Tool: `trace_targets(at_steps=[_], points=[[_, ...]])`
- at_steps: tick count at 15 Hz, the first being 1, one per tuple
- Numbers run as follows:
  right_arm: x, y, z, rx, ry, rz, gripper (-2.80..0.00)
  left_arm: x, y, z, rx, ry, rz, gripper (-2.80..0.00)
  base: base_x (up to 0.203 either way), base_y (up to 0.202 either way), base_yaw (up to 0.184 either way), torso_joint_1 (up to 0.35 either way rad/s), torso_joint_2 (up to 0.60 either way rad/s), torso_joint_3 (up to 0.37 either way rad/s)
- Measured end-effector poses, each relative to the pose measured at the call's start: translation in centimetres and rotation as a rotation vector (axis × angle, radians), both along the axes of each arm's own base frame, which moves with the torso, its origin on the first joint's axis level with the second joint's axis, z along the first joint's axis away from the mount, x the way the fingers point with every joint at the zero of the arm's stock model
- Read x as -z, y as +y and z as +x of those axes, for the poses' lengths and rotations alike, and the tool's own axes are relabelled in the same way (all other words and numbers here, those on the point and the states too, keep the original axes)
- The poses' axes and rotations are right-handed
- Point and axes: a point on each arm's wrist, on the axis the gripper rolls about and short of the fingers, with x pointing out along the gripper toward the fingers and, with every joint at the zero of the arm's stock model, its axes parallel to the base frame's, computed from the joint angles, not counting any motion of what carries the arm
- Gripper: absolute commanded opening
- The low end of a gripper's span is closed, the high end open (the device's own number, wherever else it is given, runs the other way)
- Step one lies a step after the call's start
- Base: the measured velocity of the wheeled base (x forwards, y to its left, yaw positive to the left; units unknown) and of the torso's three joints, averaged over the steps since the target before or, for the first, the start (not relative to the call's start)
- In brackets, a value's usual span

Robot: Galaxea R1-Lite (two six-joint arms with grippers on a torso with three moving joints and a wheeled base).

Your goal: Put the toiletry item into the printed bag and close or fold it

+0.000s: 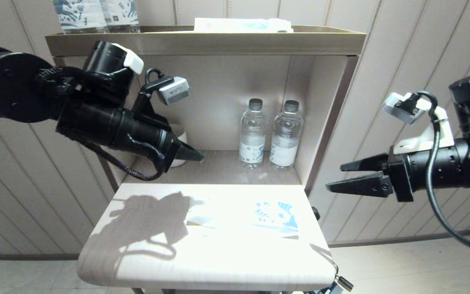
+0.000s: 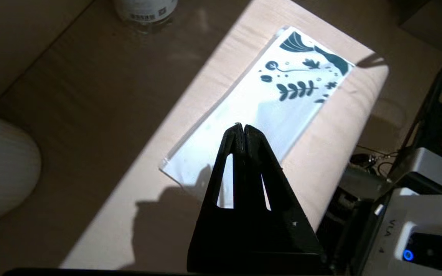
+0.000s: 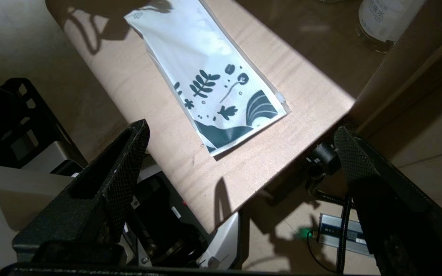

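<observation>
Apparently the printed bag (image 3: 209, 82) is laid flat on the counter (image 1: 202, 261), possibly sealed; left gripper (image 2: 241, 132) jaws are pressed together empty, right gripper (image 3: 240, 153) jaws spread wide, nothing held.

The printed bag (image 1: 243, 216) lies flat on the table (image 1: 137, 261), bottles (image 1: 269, 134) behind.

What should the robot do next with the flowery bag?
Probably leave the bag as it lies and draw both arms back. The bag lies flat on the table, nothing holds it, the left gripper is shut and empty above it, and no white stick shows outside.
</observation>
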Motion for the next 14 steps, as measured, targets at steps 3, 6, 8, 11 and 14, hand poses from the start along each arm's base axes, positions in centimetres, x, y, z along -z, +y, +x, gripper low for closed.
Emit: trace_targets(at_steps=[3,6,8,11,14], points=[[-0.1,-3.0,-0.8,0.124,-0.016,-0.007,0.00,-2.5,3.0,-6.3,-0.086,-0.065,0.021,-2.80,0.000,0.000,0.000,0.000,0.00,0.000],[-0.9,-5.4,-4.0,0.244,-0.044,-0.008,-2.80,-4.9,7.1,-13.6,-0.252,-0.116,-0.021,-2.80,0.000,0.000,0.000,0.000,0.00,0.000],[-1.3,-6.1,-7.4,0.312,-0.087,-0.011,-2.80,-5.6,10.1,-18.7,-0.367,-0.150,-0.062,-2.80,0.000,0.000,0.000,0.000,0.00,0.000],[-1.0,-6.5,-13.2,0.471,-0.150,-0.049,-2.80,-4.1,14.0,-26.0,-0.542,-0.222,-0.104,-2.80,0.000,0.000,0.000,0.000,0.00,0.000],[1.9,-6.0,-17.4,0.622,-0.134,-0.088,-2.80,-0.6,16.0,-30.9,-0.840,-0.210,-0.103,-2.80,0.000,0.000,0.000,0.000,0.00,0.000]])
